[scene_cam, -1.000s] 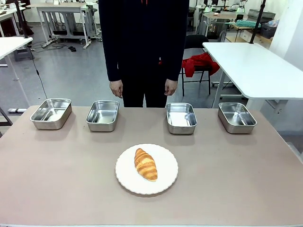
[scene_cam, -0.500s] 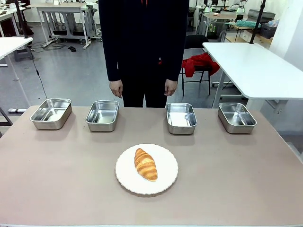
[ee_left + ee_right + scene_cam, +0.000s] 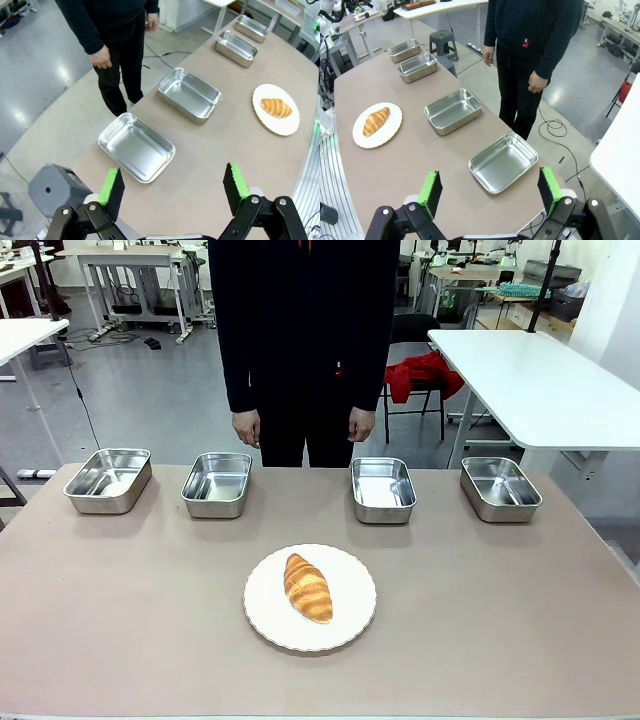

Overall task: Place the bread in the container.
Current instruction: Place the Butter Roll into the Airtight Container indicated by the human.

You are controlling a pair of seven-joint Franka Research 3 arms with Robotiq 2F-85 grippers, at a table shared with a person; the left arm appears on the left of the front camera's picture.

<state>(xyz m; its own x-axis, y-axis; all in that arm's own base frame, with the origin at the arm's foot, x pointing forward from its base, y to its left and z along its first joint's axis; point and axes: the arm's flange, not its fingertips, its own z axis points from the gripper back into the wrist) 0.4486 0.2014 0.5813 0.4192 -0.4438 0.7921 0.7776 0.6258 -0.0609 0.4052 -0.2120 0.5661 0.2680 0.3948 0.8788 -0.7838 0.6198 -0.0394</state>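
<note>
Scanning left to right, I see the left gripper [image 3: 173, 185] with jaws spread, holding nothing. Four trays [image 3: 105, 503] line the far edge of the table [image 3: 500, 620]. Bread [image 3: 308, 587] lies on the plate [image 3: 265, 615], centre, apart from every tray. Right gripper [image 3: 489, 190] jaws likewise spread, empty.

Left gripper [image 3: 173, 192]: seen in the left wrist view, held high and tilted downward. Its fingers [image 3: 111, 186] are spread wide apart, green pads facing each other, nothing gripped between them. Black linkages are visible at the near edge.

Right gripper [image 3: 490, 192]: seen in the right wrist view, likewise raised and angled down. Its fingers [image 3: 430, 191] are fully parted, with nothing held.
</note>
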